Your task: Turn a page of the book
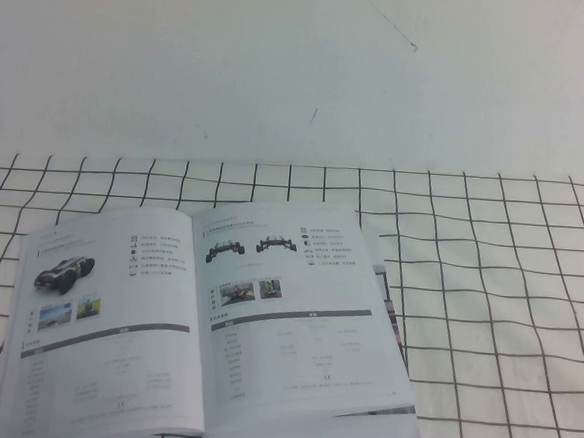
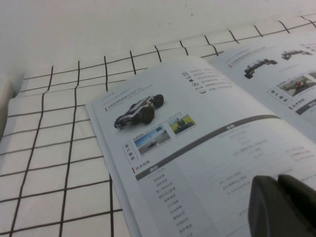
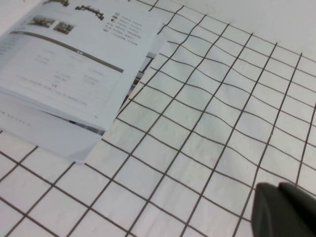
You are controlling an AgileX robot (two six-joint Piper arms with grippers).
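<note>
Two grippers sit at the near edge of the scene, only a dark tip of the left one visible from the high camera. The left gripper (image 2: pixel 284 205) hovers well above the table near the book's near edge, its dark fingers (image 2: pixel 266 202) pressed together. The right gripper (image 3: pixel 286 207) hangs over bare gridded cloth to the right of the book (image 1: pixel 214 324), its fingers closed. The book lies open and flat on the left half of the bench (image 1: pixel 505 324). The left-hand page shows a black vehicle photo (image 1: pixel 61 270) above grey tables. Beyond the cloth rises a plain white wall (image 1: pixel 302 69).
</note>
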